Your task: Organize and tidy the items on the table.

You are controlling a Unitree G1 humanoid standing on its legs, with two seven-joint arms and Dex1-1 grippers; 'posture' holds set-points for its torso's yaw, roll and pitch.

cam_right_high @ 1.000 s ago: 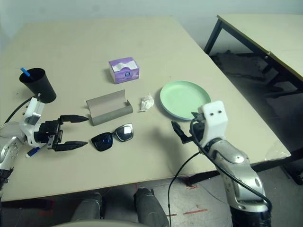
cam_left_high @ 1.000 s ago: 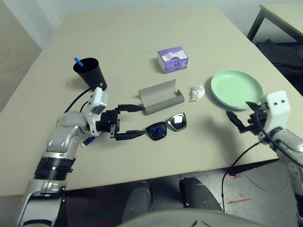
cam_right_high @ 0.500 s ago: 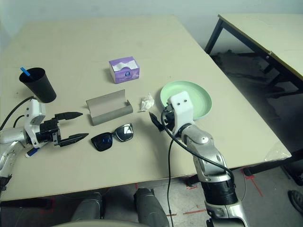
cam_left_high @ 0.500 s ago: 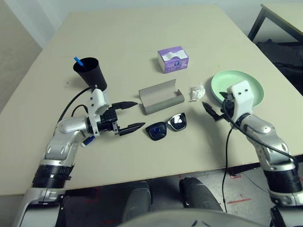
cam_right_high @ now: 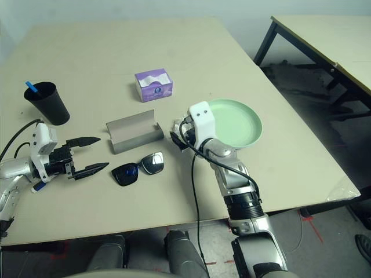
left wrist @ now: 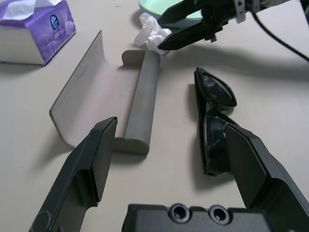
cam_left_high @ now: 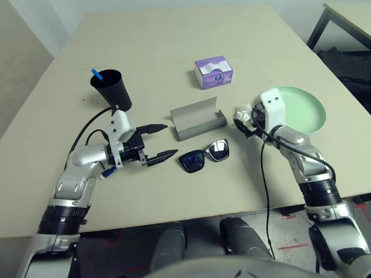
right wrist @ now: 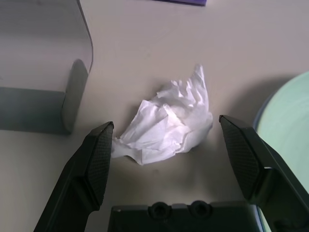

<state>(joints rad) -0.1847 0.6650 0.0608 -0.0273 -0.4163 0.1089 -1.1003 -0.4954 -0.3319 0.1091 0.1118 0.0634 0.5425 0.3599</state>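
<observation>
My right gripper (right wrist: 166,126) stands open low over the table (cam_left_high: 174,35), one finger on each side of the crumpled white tissue (right wrist: 169,123), which lies between the grey glasses case (cam_left_high: 197,118) and the green plate (cam_left_high: 298,110). The left gripper (cam_left_high: 171,139) is open too, its fingertips (left wrist: 99,145) pointing at the case and at the black sunglasses (cam_left_high: 204,154) in front of it, touching neither. At the left stands the black cup (cam_left_high: 111,90) with a blue-capped marker in it. The purple tissue box (cam_left_high: 213,72) sits behind the case.
Another marker (cam_right_high: 39,186) lies under my left forearm, mostly hidden. A dark-framed second table (cam_right_high: 324,35) stands off to the right. Bare tabletop stretches behind the cup and the tissue box and along the front edge.
My right arm has swung left from the front of the green plate to the tissue, its fingers now straddling it. The left gripper drew back slightly from the sunglasses, then held still.
</observation>
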